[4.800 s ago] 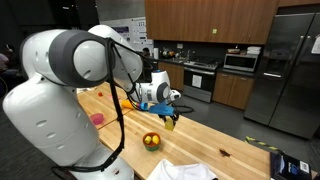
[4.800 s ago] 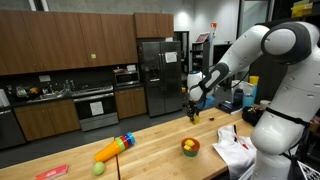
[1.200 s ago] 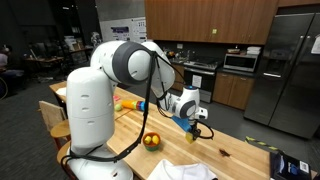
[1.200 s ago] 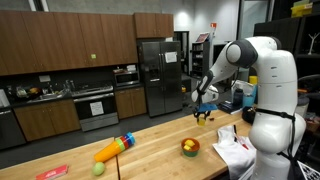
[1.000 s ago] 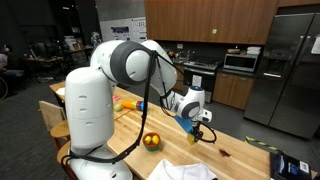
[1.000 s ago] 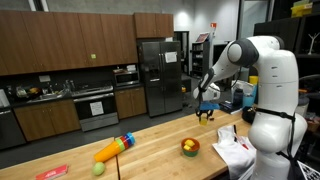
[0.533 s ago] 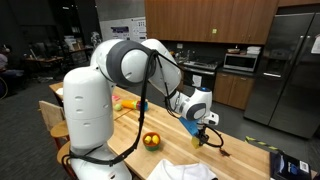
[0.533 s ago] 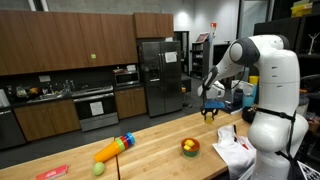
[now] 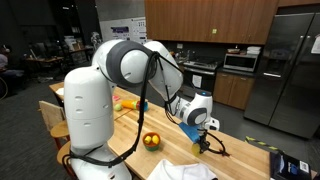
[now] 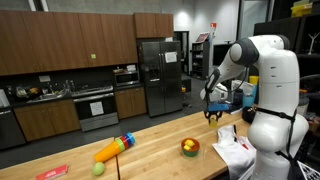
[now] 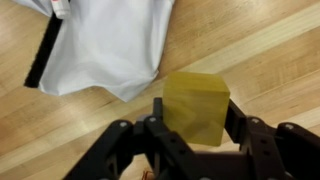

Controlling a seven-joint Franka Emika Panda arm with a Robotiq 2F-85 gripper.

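Note:
My gripper is shut on a yellow block and holds it above the wooden countertop. In the wrist view a white cloth with a black strip lies just beyond the block. In both exterior views the gripper hangs low over the counter near the white cloth, past a bowl of fruit.
A mostly orange toy and a green ball lie further along the counter, with a pink item at its end. A fridge and kitchen cabinets stand behind.
The arm has carried the yellow block sideways along the counter, away from the fruit bowl and toward the white cloth, and lowered it slightly.

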